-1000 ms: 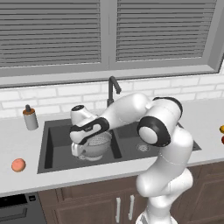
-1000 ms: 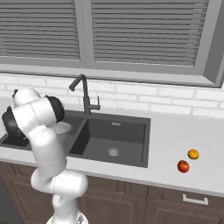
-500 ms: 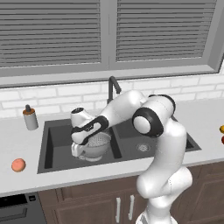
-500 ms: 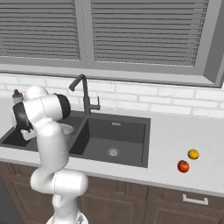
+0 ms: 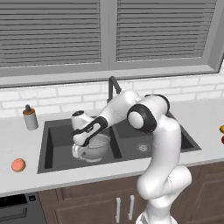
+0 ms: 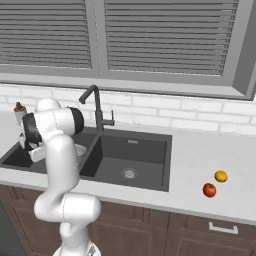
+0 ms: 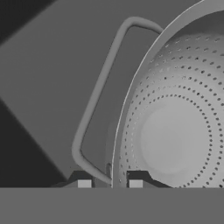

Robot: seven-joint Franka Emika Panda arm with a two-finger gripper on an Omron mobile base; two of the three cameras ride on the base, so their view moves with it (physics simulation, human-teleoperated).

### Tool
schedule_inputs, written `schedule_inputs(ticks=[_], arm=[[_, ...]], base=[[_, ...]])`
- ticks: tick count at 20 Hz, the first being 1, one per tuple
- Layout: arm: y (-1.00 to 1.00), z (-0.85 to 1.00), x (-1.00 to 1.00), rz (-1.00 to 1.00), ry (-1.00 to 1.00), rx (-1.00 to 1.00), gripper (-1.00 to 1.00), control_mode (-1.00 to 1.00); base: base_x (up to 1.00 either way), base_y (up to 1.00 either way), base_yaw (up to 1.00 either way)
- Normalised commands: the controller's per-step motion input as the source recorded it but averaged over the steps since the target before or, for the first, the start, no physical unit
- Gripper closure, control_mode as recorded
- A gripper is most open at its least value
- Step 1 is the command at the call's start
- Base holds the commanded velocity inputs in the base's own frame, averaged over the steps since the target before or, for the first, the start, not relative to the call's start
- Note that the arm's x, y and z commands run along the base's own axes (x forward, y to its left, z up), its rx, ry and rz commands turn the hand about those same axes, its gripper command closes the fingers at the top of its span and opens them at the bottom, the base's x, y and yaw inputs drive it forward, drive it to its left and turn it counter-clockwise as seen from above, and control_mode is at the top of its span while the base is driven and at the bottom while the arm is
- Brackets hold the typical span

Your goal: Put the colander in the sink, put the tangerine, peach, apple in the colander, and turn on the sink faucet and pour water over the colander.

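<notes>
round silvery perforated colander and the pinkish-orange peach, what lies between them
The dark sink's left basin wall and rim, then bare grey counter, between colander and peach, left base view.

White arm (image 6: 55, 165) stands at 9 o'clock, its upper links covering the left basin of the dark sink (image 6: 145, 162). Black faucet (image 6: 96, 107) rises behind the sink at 11 o'clock; soap dispenser (image 6: 19, 112) at far left. Apple (image 6: 209, 189) and tangerine (image 6: 221, 176) sit just beside each other on the counter (image 6: 200, 155) at 4 o'clock.

A glossy white arm (image 5: 162, 144) of rounded segments with dark joint bands, ending in a white-and-black hand.
</notes>
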Motion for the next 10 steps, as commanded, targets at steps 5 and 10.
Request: schedule_inputs(ticks=[5,10], arm=[[0.0,-0.32,0.41,0.0,0.0,-0.01,1.0,-1.0],[0.0,-0.39,0.34,0.0,0.0,-0.04,1.0,-1.0]], base=[[0.0,0.0,0.0],[0.0,0.0,0.0]])
